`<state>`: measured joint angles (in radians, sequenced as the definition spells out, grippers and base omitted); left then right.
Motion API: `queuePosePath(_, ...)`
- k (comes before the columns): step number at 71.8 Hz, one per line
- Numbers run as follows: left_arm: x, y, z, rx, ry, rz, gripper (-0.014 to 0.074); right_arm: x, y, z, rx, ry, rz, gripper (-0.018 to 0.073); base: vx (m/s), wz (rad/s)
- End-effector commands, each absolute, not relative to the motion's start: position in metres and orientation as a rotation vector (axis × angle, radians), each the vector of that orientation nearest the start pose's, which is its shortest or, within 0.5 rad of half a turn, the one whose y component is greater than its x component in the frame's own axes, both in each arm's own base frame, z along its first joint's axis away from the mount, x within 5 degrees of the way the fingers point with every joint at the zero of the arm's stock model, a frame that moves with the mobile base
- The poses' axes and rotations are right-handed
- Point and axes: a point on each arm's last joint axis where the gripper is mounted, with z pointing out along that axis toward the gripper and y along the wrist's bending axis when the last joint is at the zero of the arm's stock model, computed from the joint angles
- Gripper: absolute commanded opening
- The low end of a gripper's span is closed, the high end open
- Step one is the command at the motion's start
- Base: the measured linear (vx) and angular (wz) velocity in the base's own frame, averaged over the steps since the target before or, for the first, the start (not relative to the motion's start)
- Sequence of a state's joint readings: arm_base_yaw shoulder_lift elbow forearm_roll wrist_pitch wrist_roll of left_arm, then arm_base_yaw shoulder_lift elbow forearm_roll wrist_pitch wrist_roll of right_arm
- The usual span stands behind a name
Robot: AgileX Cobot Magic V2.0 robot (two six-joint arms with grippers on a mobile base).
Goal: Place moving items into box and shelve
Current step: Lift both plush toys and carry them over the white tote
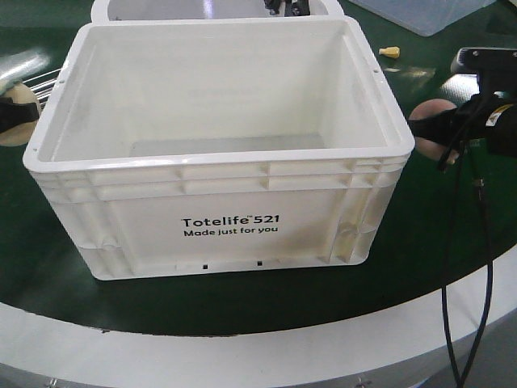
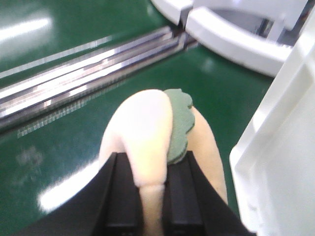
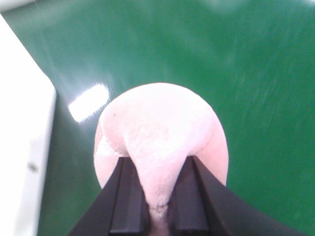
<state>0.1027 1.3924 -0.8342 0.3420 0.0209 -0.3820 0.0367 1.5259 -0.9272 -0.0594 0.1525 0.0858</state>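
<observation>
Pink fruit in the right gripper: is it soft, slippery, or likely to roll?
Probably soft: the pink fruit bulges into a fold pinched by the right gripper. Its fuzzy surface likely grips well. Being rounded, it may roll on the glossy table.

White box [image 1: 145, 212] sits empty between cream fruit [image 2: 147, 129] and pinkish fruit [image 3: 162, 129].

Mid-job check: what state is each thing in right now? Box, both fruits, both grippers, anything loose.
box: upright, open top, nothing visible inside.
cream fruit: gripped, outside the box on its left.
pinkish fruit: gripped, outside the box on its right.
left gripper: shut on the cream fruit.
right gripper: shut on the pinkish fruit.
yellow peg: lying loose behind the box's right corner, not held.
</observation>
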Motion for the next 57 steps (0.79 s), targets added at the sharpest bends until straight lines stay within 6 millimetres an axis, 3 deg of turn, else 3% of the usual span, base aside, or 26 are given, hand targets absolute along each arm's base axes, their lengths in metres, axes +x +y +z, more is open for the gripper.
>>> queuePosePath(1, 0.295, 0.028, 0.308, -0.123, 1.871, 0.013, -0.0006, 0.325, 0.01, 0.296, -0.042, 2.023, 0.007, -0.0004, 0.0, 0.0)
queuePosePath(20, 0.272, 0.024, 0.344, -0.1, 1.72, 0.007, -0.0006, 0.311, 0.009, 0.36, -0.055, 1.872, -0.016, -0.0004, 0.0, 0.0)
queuePosePath(31, 0.257, 0.022, 0.363, -0.091, 1.645, 0.007, -0.0006, 0.299, 0.008, 0.388, -0.075, 1.8, -0.045, -0.0004, 0.0, 0.0)
queuePosePath(48, 0.24, 0.019, 0.381, -0.079, 1.563, 0.001, -0.0006, 0.284, 0.008, 0.404, -0.071, 1.757, -0.043, -0.0004, 0.0, 0.0)
queuePosePath(57, 0.24, 0.006, 0.382, -0.035, 1.558, -0.043, -0.0006, 0.282, 0.019, 0.406, -0.104, 1.747, -0.015, -0.0004, 0.0, 0.0)
